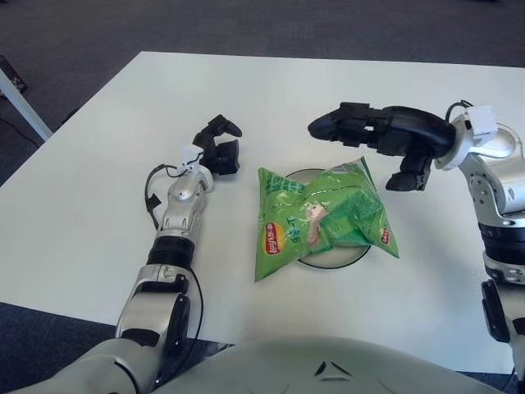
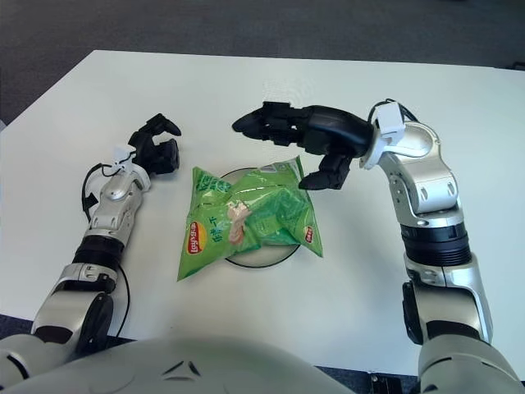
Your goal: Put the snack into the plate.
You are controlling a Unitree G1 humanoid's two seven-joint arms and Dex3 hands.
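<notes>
**Chip bag lying across the plate, right hand clear above it**

White table (image 1: 98, 222) fills your view, with dark carpet (image 1: 246, 25) beyond its far edge. Nearest you, the robot's grey torso shell (image 1: 328, 369) curves along the bottom of both views.

Look just past that and you find the green chip bag (image 1: 316, 217) lying flat, its red and yellow logo toward the near left corner. It rests on the round plate (image 1: 336, 261), which it mostly covers; you see only a near arc of the rim and a sliver at the far side. The bag's near left corner and its right corner hang out past the rim onto the table.

To the left of the bag, you see the left hand (image 1: 217, 148) at the end of its forearm, which shows stretched along the table. Its dark fingers are curled in on themselves and hold nothing. It stands apart from the bag, beside the bag's far left corner.

Farther back and to the right, you see the right hand (image 1: 373, 135) raised above the far edge of the bag, touching neither bag nor plate. Its fingers are spread and stretched leftward, with the thumb (image 1: 408, 174) hanging down, and nothing is in its grasp.
</notes>
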